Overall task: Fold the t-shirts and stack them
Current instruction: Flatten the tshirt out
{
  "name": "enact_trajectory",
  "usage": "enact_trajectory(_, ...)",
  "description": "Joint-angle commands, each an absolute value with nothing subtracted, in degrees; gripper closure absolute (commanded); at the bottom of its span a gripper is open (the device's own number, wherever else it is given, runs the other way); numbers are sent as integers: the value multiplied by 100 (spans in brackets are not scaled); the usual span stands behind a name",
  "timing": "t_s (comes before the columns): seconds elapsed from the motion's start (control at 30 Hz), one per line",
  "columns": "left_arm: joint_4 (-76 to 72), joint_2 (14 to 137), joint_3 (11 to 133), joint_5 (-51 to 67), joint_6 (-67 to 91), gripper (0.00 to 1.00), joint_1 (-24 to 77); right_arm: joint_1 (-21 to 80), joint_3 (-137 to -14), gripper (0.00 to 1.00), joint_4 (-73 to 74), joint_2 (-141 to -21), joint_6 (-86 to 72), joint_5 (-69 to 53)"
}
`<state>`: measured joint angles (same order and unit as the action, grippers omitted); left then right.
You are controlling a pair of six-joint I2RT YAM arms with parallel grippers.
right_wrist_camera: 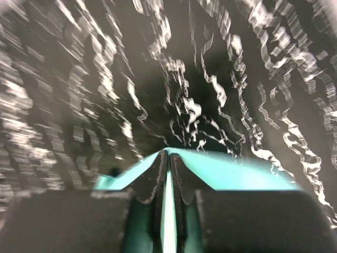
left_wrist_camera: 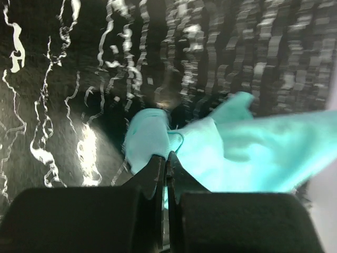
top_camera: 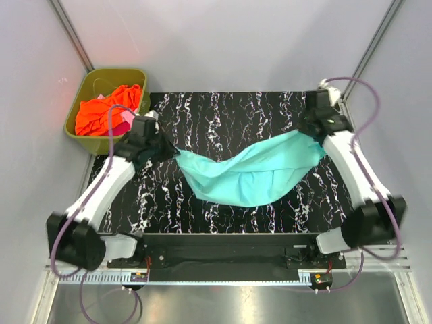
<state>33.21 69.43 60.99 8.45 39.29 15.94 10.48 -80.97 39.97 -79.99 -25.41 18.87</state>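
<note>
The soft, light teal cloth t-shirt sags over the centre of the black marbled worktop, clamped at 9 o'clock by the left tool and at 3 o'clock by the right tool; edge grips likely suit it.

walls: pale grey | table: black, white-veined marble pattern | front shelf: brushed metal

Lab test cell — grey panel walls, marbled black tabletop

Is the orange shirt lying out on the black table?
No, the orange shirt is bunched inside the green tub beside the far left corner of the table.
</note>
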Motion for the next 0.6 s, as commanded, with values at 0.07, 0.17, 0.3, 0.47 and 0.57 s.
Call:
enact_trajectory(0.07, 2567, 8795, 7257, 1176, 3990, 79, 1231, 862, -8611, 85, 3515, -9823, -2197, 1442)
enact_trajectory(0.17, 2689, 9684, 8277, 1248, 3754, 59, 1134, 747, -9648, 72, 4085, -10887, -2232, 1283)
enact_trajectory(0.3, 2927, 9423, 8308, 827, 3289, 47, 1274, 738, -10046, 58, 4456, -10918, -2329, 1318)
enact_trajectory(0.47, 2533, 8799, 7025, 1079, 3418, 49, 1503, 738, -9291, 53, 4509, -10363, -3013, 1284)
enact_trajectory(0.57, 2005, 8702, 6224, 1502, 3638, 51, 1555, 729, -8773, 54, 4474, -10117, -3365, 1020)
